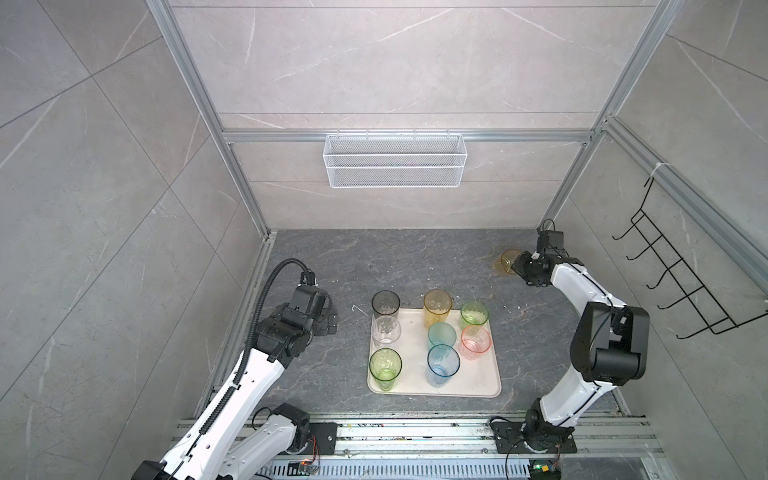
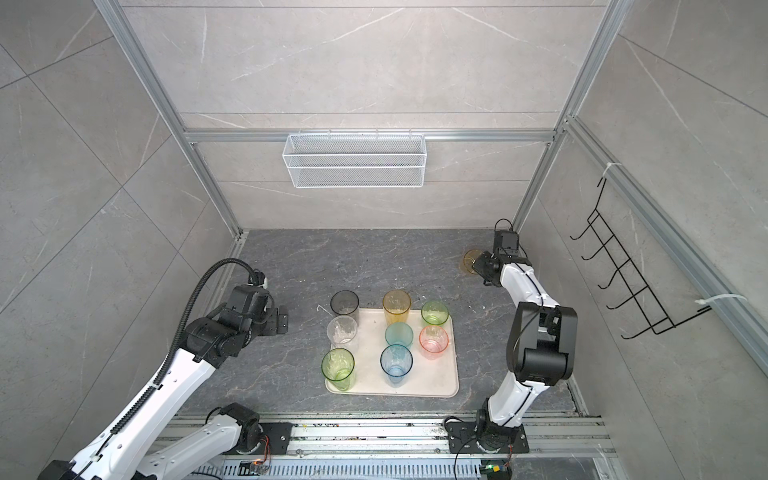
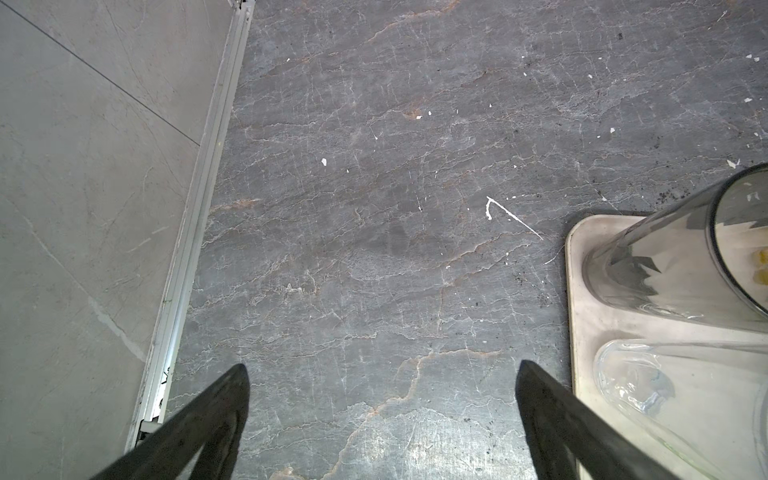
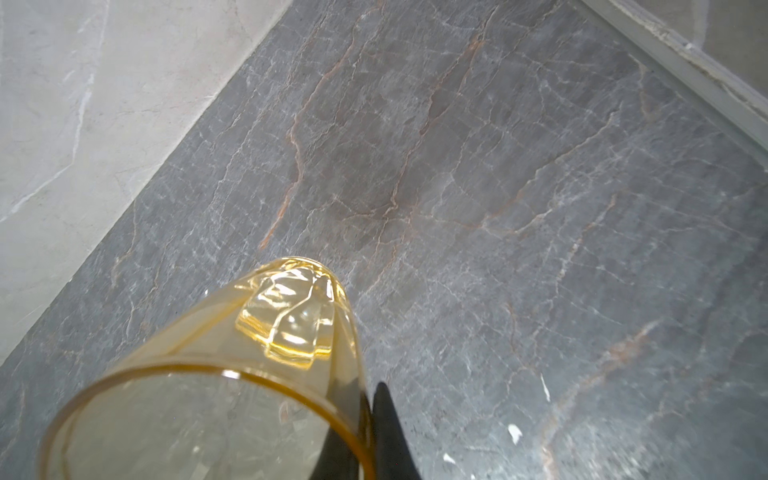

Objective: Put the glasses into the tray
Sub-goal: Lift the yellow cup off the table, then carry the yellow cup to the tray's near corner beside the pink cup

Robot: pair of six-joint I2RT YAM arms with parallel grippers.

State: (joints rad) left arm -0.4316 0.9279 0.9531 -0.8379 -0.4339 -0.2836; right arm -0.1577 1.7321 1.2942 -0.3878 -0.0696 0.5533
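Observation:
At the far right of the floor, in both top views, a small amber glass (image 1: 508,261) (image 2: 471,261) hangs tilted from my right gripper (image 1: 517,262). In the right wrist view that gripper (image 4: 371,399) is shut on the amber glass (image 4: 249,353), pinching its wall at the rim with one finger inside and one outside. The cream tray (image 1: 478,382) holds several glasses: smoky grey (image 1: 385,305), clear (image 1: 386,330), green (image 1: 385,365), amber (image 1: 437,307), teal (image 1: 441,334), blue (image 1: 443,363), pink (image 1: 476,340). My left gripper (image 1: 330,324) (image 3: 382,370) stands open left of the tray, holding nothing.
A white wire mesh basket (image 1: 395,160) hangs on the back wall. A black wire hook rack (image 1: 681,282) is fixed to the right wall. An aluminium rail (image 3: 199,232) lines the floor's left edge. The left wrist view shows the tray's corner (image 3: 582,316) with the smoky grey glass (image 3: 665,249).

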